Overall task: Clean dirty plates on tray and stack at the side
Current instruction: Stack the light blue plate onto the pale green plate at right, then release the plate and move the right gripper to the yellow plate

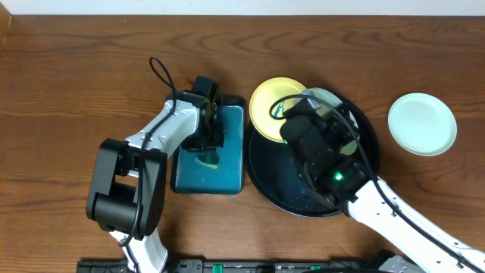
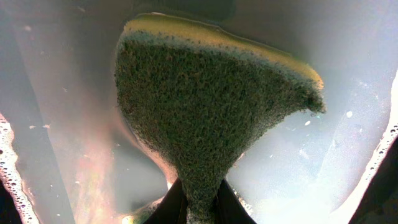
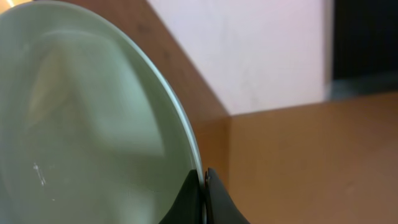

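My left gripper (image 2: 196, 202) is shut on a sponge (image 2: 205, 118) with a green scouring face and a yellow back. It holds the sponge down in the teal wash basin (image 1: 231, 174), where the gripper (image 1: 208, 140) shows from above. My right gripper (image 3: 204, 193) is shut on the rim of a pale green plate (image 3: 81, 124) and holds it tilted on edge above the round black tray (image 1: 273, 178). From above, this plate (image 1: 324, 97) shows past the right gripper (image 1: 307, 125). A yellow plate (image 1: 267, 102) lies at the tray's far left rim. Another pale green plate (image 1: 422, 123) lies on the table to the right.
Soapy foam lines the basin's edges (image 2: 7, 168). The basin stands right against the tray's left side. The right arm (image 1: 409, 227) crosses the table from the front right. Wooden table (image 1: 68, 83) extends left and behind.
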Robot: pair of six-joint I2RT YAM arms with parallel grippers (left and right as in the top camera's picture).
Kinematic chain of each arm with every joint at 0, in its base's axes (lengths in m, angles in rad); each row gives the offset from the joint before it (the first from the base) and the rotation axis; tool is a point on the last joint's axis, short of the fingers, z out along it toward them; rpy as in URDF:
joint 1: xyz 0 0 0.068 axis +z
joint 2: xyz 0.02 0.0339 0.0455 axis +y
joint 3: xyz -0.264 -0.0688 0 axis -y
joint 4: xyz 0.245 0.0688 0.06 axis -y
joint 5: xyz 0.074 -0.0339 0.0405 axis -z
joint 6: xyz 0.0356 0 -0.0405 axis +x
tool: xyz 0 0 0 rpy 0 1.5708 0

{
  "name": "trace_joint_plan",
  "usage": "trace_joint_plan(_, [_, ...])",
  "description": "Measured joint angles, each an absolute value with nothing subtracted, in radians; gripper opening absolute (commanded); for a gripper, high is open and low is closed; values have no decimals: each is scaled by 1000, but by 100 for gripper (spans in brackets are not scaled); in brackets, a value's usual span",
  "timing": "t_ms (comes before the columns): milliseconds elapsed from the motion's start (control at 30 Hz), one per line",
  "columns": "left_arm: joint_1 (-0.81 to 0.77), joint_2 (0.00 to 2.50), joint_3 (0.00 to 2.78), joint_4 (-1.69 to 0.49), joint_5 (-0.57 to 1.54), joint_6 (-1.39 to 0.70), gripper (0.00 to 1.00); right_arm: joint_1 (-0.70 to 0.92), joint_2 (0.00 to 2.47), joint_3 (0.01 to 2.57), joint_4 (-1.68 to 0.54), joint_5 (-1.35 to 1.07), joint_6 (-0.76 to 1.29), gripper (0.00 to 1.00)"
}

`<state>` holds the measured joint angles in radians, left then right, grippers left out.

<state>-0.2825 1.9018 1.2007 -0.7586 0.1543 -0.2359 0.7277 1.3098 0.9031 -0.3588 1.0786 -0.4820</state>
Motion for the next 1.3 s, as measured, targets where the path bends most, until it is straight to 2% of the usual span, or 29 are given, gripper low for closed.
trace_joint_plan(200, [-282, 1902, 1201, -758, 155, -236, 10, 628, 1310, 904, -587, 898, -46, 1])
trace_joint_plan(300, [-282, 1902, 1201, -758, 154, -236, 10, 500, 1310, 904, -610, 721, 142, 1])
trace_joint_plan(433, [-282, 1902, 1201, -758, 154, -236, 11, 295, 1311, 904, -610, 481, 282, 1])
trace_joint_plan(733, [-282, 1902, 1201, -759, 154, -236, 10, -168, 1311, 904, -618, 86, 424, 1])
trace_joint_plan(1067, [-282, 1902, 1201, -759, 154, -236, 11, -569, 1348, 904, -642, -96, 503, 1])
trace_joint_plan(1300, [-282, 1902, 1201, -759, 154, -236, 10, -665, 1488, 904, -513, -273, 541, 1])
